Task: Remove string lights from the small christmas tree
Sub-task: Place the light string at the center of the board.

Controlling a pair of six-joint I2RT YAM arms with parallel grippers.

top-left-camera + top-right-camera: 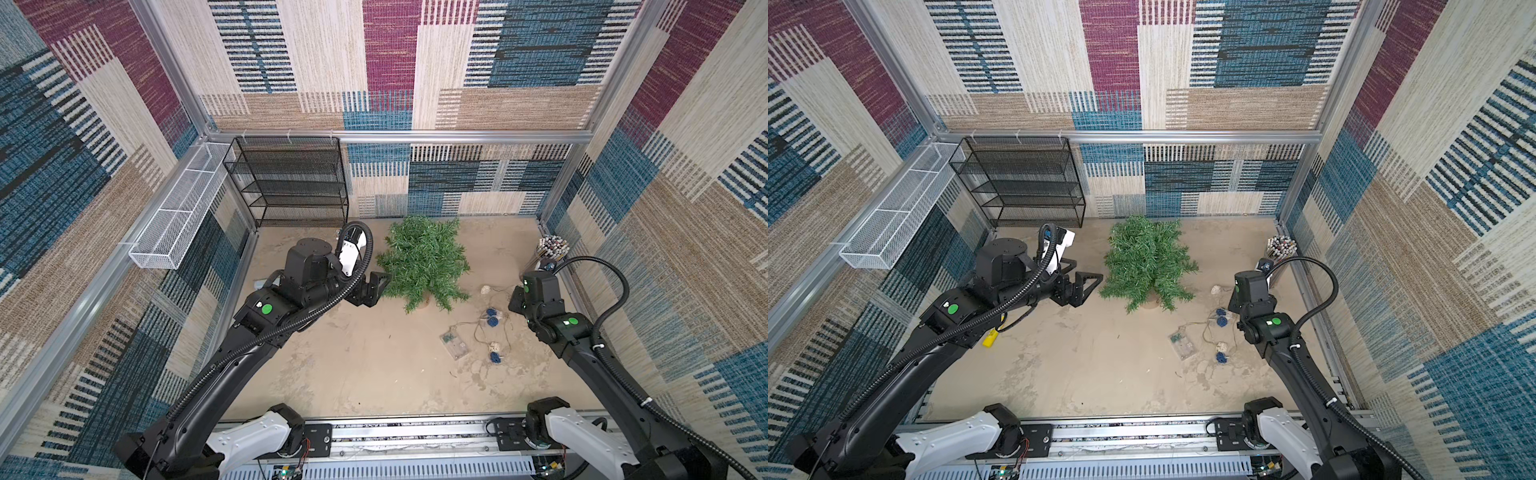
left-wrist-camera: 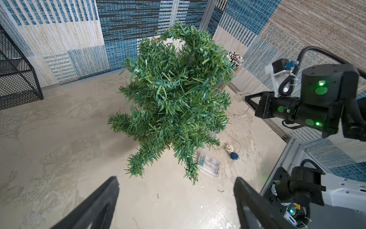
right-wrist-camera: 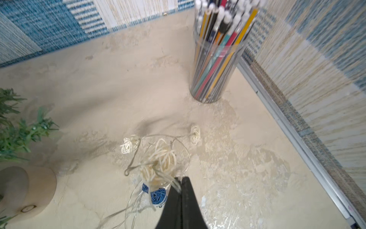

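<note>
The small christmas tree stands upright at the back middle of the table on its tan base. No wire shows in its branches. The string lights lie loose on the table to the tree's right, ending in a clear battery box. My right gripper is shut, with thin wire strands pinched at its tips and cream balls bunched just ahead. My left gripper hangs open beside the tree's left side, with nothing between its fingers.
A black mesh shelf stands at the back left, with a white wire basket on the left wall. A clear cylinder of coloured sticks stands in the back right corner, close to my right arm. A yellow object lies under my left arm.
</note>
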